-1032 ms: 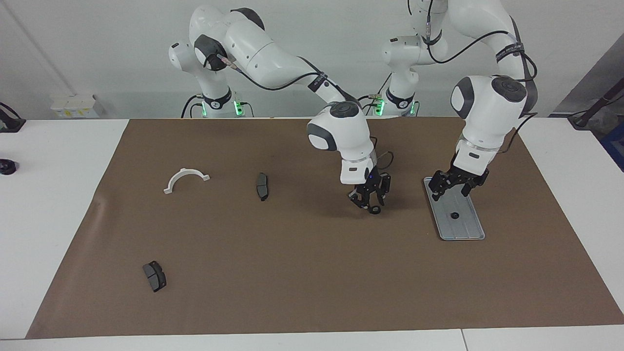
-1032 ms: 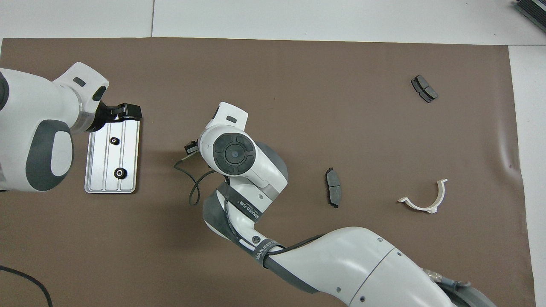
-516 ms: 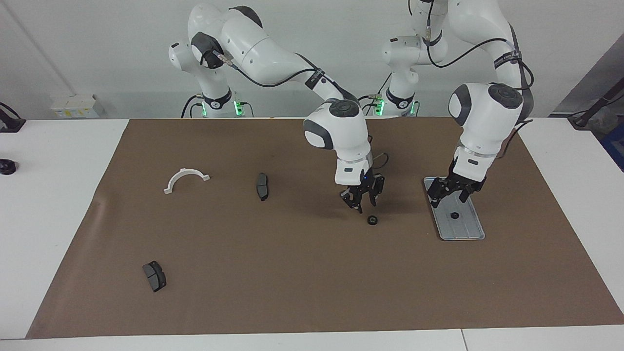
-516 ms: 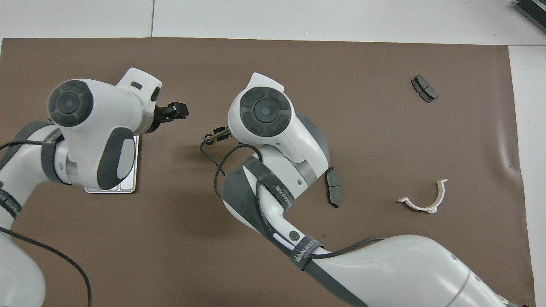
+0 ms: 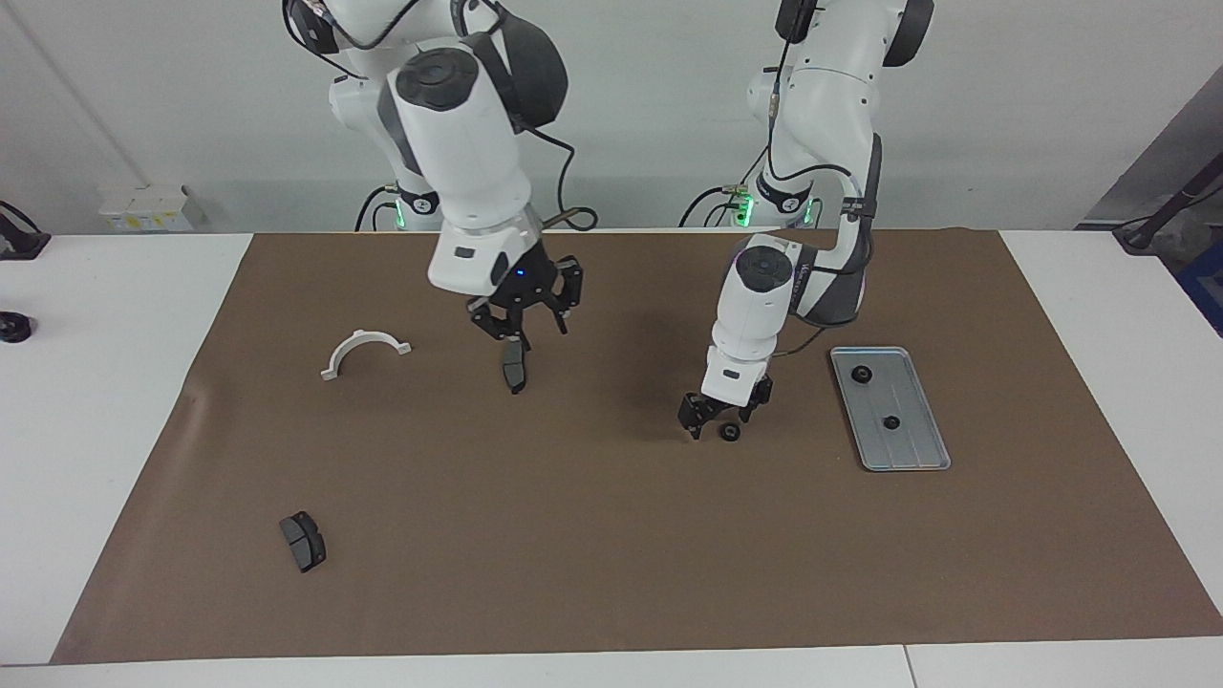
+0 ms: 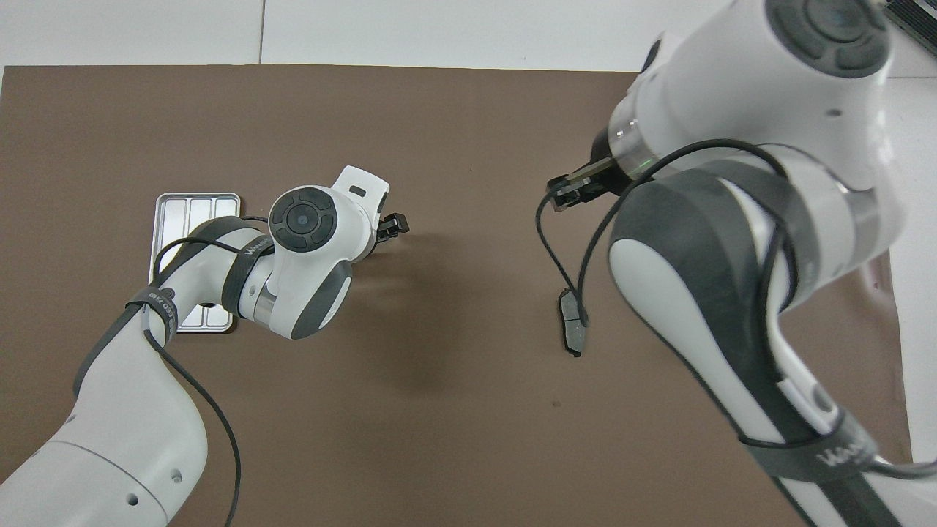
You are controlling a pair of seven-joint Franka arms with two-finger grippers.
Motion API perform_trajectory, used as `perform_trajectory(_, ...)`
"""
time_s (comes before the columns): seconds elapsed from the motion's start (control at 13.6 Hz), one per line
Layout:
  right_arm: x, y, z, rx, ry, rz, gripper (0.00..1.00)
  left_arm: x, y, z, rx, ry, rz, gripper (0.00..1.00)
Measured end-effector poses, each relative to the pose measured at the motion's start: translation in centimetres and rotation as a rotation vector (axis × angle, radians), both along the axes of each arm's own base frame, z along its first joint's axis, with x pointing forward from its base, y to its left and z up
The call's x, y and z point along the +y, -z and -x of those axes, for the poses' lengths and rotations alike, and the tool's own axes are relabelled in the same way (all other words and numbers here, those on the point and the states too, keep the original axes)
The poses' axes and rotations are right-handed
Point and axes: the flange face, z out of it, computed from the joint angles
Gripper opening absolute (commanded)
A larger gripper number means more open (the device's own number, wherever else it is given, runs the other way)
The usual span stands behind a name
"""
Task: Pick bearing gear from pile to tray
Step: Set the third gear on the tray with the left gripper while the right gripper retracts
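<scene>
From across the table, we see the left gripper (image 5: 713, 413), fingers spread, low over a small black gear (image 5: 729, 432) near the tray (image 5: 917, 449); the right gripper (image 5: 521, 330), partly closed and empty, hangs above a brake pad (image 5: 515, 371). Overhead, arms hide the gear.
</scene>
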Motion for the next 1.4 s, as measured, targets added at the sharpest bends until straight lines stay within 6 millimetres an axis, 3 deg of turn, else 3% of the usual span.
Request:
perform_trajectory(0.15, -6.2, -2.3, 0.4, 0.029, 0.03, 0.014, 0.5, 0.6, 0.0, -0.3, -0.002, -0.009, -0.003, 0.73)
perform_trajectory(0.22, -8.8, -3.1, 0.8, 0.042, 0.05, 0.02, 0.5, 0.8, -0.1, -0.4, -0.003, -0.013, -0.004, 0.54)
perform_trajectory(0.44, -12.8, -3.5, 1.3, 0.085, 0.102, 0.032, 0.5, 1.4, -0.1, -0.6, -0.003, -0.022, -0.005, 0.09)
perform_trajectory(0.52, -13.5, -3.2, 1.2, 0.093, 0.113, 0.034, 0.5, 1.4, -0.1, -0.7, -0.005, -0.021, -0.006, 0.0)
perform_trajectory(0.81, -17.4, -2.6, 1.1, 0.124, 0.174, 0.037, 0.5, 1.4, -0.3, -0.7, -0.009, -0.021, -0.006, 0.0)
perform_trajectory(1.03, -18.7, -2.2, 1.4, 0.144, 0.195, 0.042, 0.51, 2.5, -1.7, -1.5, -0.013, -0.027, -0.013, 0.0)
perform_trajectory(1.11, -19.3, -2.0, 1.5, 0.15, 0.202, 0.043, 0.54, 4.2, -3.2, -2.2, -0.013, -0.023, -0.025, 0.0)
perform_trajectory(1.25, -20.0, -1.8, 1.8, 0.154, 0.194, 0.044, 0.6, 10.3, -7.5, -3.4, 0.002, 0.001, -0.044, 0.0)
perform_trajectory(1.4, -20.0, -1.8, 1.9, 0.152, 0.17, 0.044, 0.71, 16.6, -11.1, -3.6, 0.022, 0.046, -0.022, 0.0)
